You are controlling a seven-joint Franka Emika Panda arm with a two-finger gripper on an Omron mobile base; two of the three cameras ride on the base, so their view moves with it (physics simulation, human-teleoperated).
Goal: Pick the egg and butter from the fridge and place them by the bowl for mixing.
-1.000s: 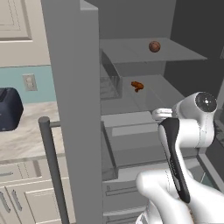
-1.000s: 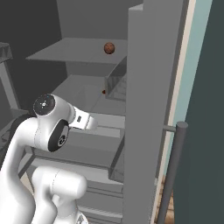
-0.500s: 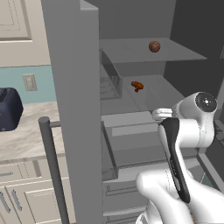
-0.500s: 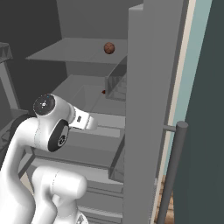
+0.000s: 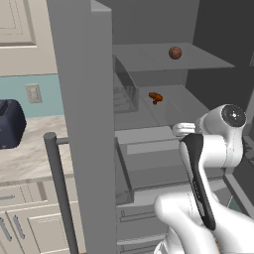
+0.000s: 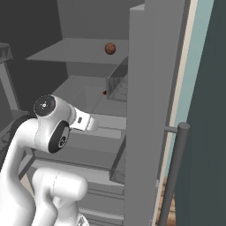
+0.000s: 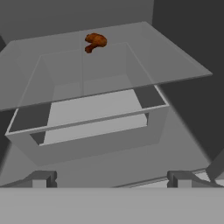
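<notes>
The fridge [image 5: 84, 99] stands open in front of me, its grey door [image 6: 148, 110] swung out. The egg [image 5: 174, 52], a small reddish-brown ball, rests on the upper shelf [image 6: 110, 48]. My gripper [image 7: 111, 179] is open, its two dark fingertips [image 7: 43, 177] spread wide with nothing between them. It points into the fridge at the level of a clear drawer [image 7: 87, 127], well below the egg. The butter and the bowl are out of view.
An orange-brown lumpy item [image 5: 155, 97] lies on the middle shelf, above and behind the drawer [image 7: 95, 41]. The door's bar handle [image 5: 57, 188] juts out at the left. A dark blue object [image 5: 10, 124] sits on the counter [image 5: 30, 158] left of the fridge.
</notes>
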